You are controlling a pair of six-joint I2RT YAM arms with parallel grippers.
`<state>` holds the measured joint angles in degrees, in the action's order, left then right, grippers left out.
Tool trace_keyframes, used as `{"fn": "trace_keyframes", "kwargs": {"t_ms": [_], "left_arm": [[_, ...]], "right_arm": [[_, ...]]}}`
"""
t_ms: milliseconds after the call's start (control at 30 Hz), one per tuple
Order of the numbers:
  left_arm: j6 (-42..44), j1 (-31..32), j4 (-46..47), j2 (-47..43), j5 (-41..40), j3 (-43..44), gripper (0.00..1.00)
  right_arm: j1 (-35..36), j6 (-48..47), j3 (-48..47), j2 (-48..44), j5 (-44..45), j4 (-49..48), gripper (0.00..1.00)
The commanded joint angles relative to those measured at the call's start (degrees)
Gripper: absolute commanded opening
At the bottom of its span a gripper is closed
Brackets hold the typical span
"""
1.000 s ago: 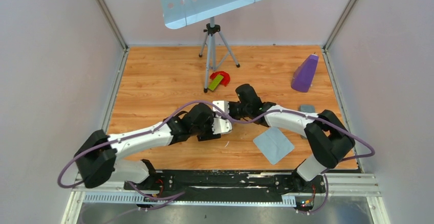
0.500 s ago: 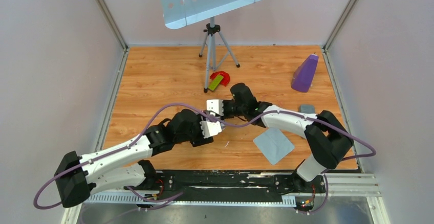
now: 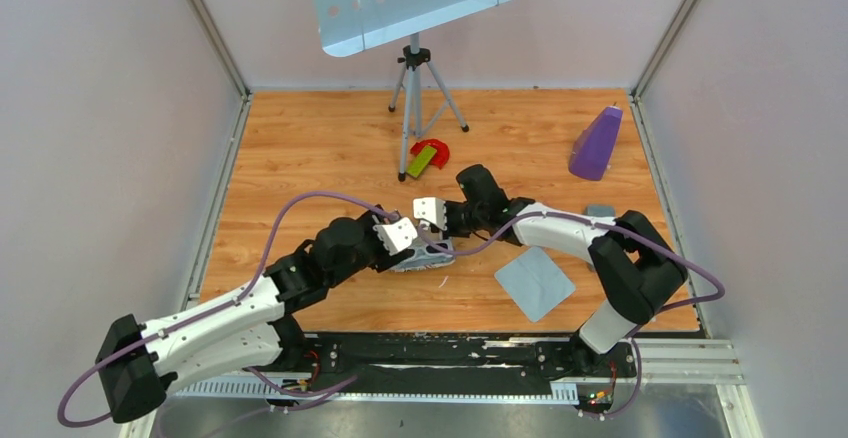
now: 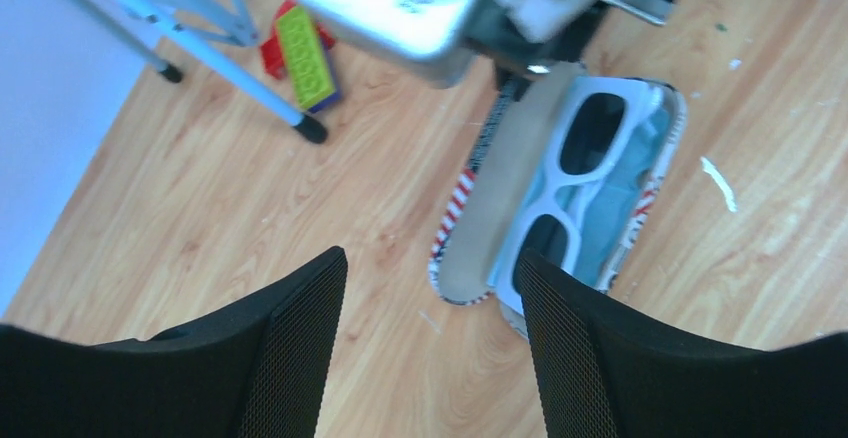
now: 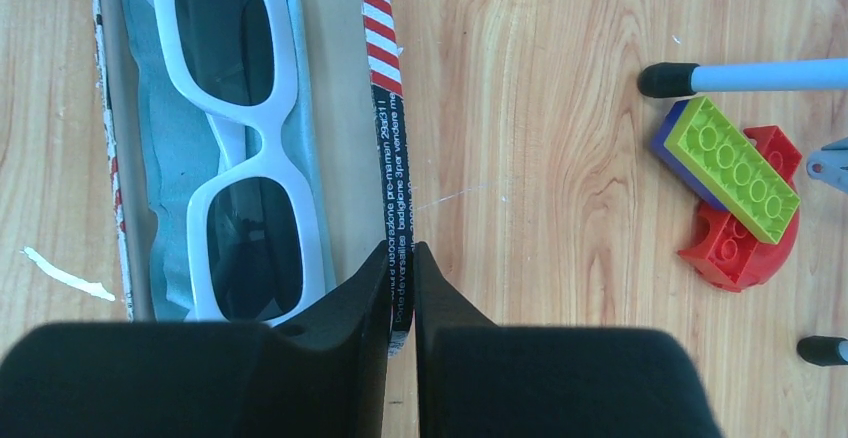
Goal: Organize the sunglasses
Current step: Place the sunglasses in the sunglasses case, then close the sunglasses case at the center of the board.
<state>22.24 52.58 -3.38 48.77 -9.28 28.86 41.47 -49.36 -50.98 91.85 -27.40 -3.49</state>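
The sunglasses have a white frame and dark lenses. They lie in an open case on a pale blue lining. The left wrist view shows the sunglasses in the case, whose lid stands raised. My right gripper is shut on the lid's black printed edge. My left gripper is open above the case's near end, with nothing between its fingers. From above, the case sits between the left gripper and the right gripper.
A blue-grey cloth lies flat to the right of the case. Red and green toy bricks sit by a tripod stand. A purple cone-like object and a small grey item are at the right. A white scrap lies near the case.
My left arm has pulled back toward the left and its gripper has come off the case, which now shows open from above. The right gripper has kept its hold on the lid.
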Motion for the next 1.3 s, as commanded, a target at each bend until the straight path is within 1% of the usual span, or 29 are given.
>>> {"fn": "trace_keyframes", "kwargs": {"t_ms": [0,67,133,200,300,400,533,600,700,767,833,867,967,1033,1067,1133,1200,1267], "left_arm": [[-6.28,-2.94,0.77,-2.67,-5.75,0.29,0.7],[-11.43,-6.15,1.12,-3.25,-3.24,0.17,0.74],[-14.85,-9.03,-0.23,-0.09,-2.15,2.11,0.76],[-17.58,-11.27,-4.6,6.36,0.27,6.69,0.78],[-21.22,-13.05,-7.67,17.59,4.28,13.03,0.79],[-21.94,-13.28,-5.85,23.3,9.62,15.5,0.76],[-23.49,-13.52,-0.99,25.9,15.13,14.91,0.71],[-23.64,-13.83,-0.06,27.14,17.87,14.74,0.7],[-23.57,-14.56,0.57,28.86,20.36,14.29,0.64],[-24.37,-15.5,2.82,26.31,22.65,11.98,0.64],[-24.57,-15.73,5.71,20.64,21.78,8.36,0.67],[-24.56,-15.91,5.47,17.61,20.74,7.39,0.69],[-24.69,-16.91,1.24,11.78,15.58,5.62,0.75],[-25.21,-17.32,0.04,10.87,14.36,5.18,0.76],[-26.01,-17.43,-0.01,11.22,14.19,5.33,0.76],[-27.33,-17.53,-0.84,11.2,16.34,6.63,0.73],[-28.83,-17.71,-2.74,8.76,17.99,7.71,0.72],[-29.98,-17.69,-5.34,4.25,18.15,7.8,0.73]], "right_arm": [[0.18,-1.7,1.61,0.66,0.44,-2.6,0.0],[0.17,-3.04,2.03,0.26,0.91,-3.07,0.0],[0.43,-4.13,2.24,-0.27,1.22,-3.17,0.0],[0.73,-5.45,1.47,-0.01,1.93,-1.68,0.0],[0.93,-7.36,0.77,0.74,3.26,-0.12,0.0],[1.31,-9.45,0.69,1.26,4.59,0.93,0.0],[1.81,-11.73,0.36,1.42,4.89,3.17,0.0],[2.09,-11.74,0.17,1.34,4.9,3.22,0.0],[2.29,-10.36,-0.43,1.36,4.53,3.23,0.0],[2.31,-9.1,-1.02,1.39,4.25,3.23,0.0],[2.37,-8.41,-1.59,1.45,4.19,4.84,0.0],[2.32,-8.38,-1.89,1.44,4.2,5.6,0.0],[2.26,-7.96,-3.56,1.7,5.49,7.42,0.0],[2.22,-7.89,-5.18,2.11,5.91,9.25,0.0],[2.22,-7.52,-6.05,2.34,6.21,10.19,0.0],[2.21,-7.08,-7.96,2.97,6.65,12.79,0.0],[2.13,-8.35,-9.27,3.04,6.82,15.67,0.0],[2.19,-10.13,-8.83,2.22,7.03,16.47,0.0]]}}
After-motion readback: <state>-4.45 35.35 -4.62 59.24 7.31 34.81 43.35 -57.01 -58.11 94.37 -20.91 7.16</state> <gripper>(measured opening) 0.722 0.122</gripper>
